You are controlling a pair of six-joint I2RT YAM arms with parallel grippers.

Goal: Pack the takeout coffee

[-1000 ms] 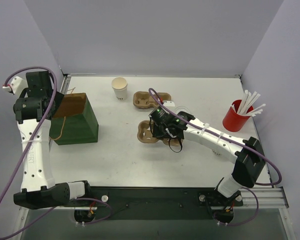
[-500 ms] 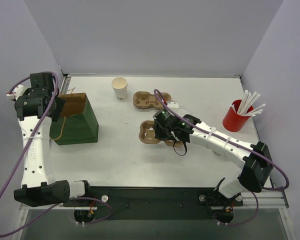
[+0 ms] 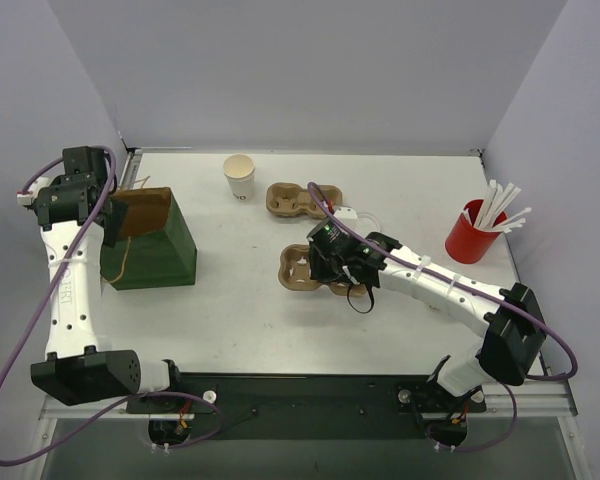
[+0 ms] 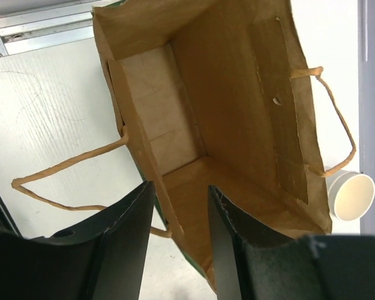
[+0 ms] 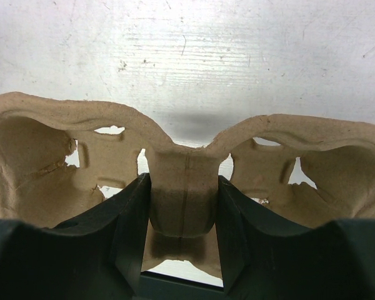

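one small white paper cup [image 3: 239,175] stands upright near the far edge of the desk [image 3: 230,320], left of the middle, its tan inside showing through the open mouth. nothing touches it. in the left wrist view it shows just past the far side of the bag.

the right gripper [image 5: 182,206] is over the middle of the desk. its two fingers are clamped on the central post of a brown moulded cup carrier [image 5: 187,187], with one cup well to either side of the post. a second carrier [image 3: 292,200] lies toward the far edge, between the held one and the paper cup, apart from both.

the left gripper [image 4: 180,200] hangs over the paper bag [image 4: 237,112] near the left edge, green outside and brown inside, mouth open. its fingers stand apart astride the bag's near rim, one outside and one inside, the gap wider than the paper wall. a twine handle loops out onto the desk.

a red cup [image 3: 470,238] of white straws [image 3: 500,205] stands near the right edge.
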